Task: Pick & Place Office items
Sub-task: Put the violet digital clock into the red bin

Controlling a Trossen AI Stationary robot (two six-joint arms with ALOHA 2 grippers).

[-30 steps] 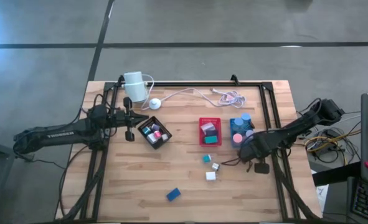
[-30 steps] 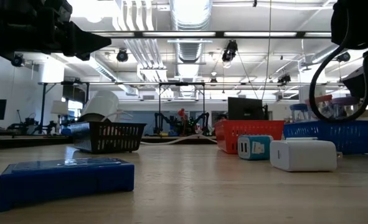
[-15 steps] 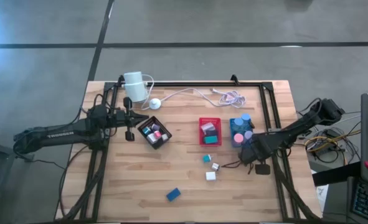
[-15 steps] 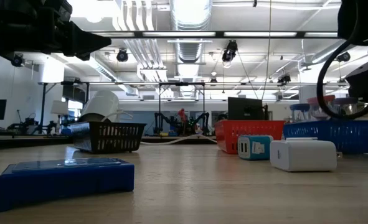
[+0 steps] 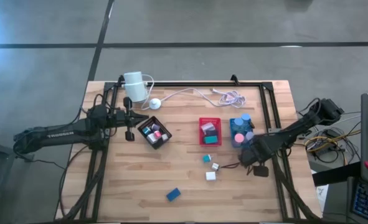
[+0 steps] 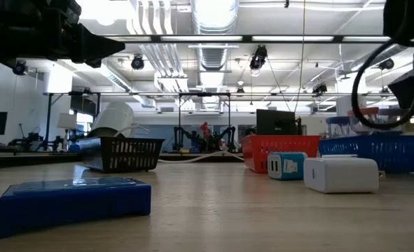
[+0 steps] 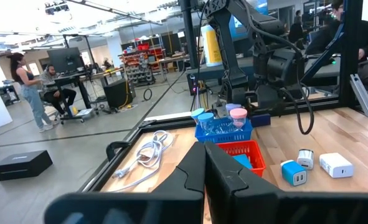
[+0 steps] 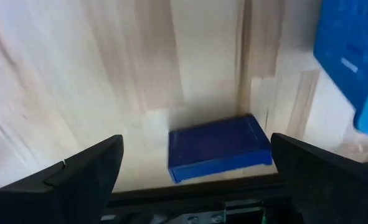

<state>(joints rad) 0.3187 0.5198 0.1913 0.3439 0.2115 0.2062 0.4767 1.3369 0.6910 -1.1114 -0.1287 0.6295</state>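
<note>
My right gripper [image 5: 250, 157] points down at the table beside the blue tray [image 5: 240, 132] and is open. In the right wrist view its fingers [image 8: 84, 171] stand on either side of a flat blue block [image 8: 218, 148] lying on the wood, without touching it. Loose office items lie nearby: a teal block [image 5: 206, 158], a small grey piece [image 5: 215, 167], a white block [image 5: 210, 176] and another blue block [image 5: 174, 195]. More pieces fill the black tray [image 5: 154, 132], the red tray [image 5: 210, 131] and the blue tray. My left gripper [image 5: 129, 122] waits shut and level, left of the black tray.
A white cylinder [image 5: 134, 87] with its cable [image 5: 190, 93] lies along the far edge. A black frame rail [image 5: 268, 112] runs by the blue tray. Bare wood lies between the trays and the near edge. People sit in the room beyond [image 7: 53, 93].
</note>
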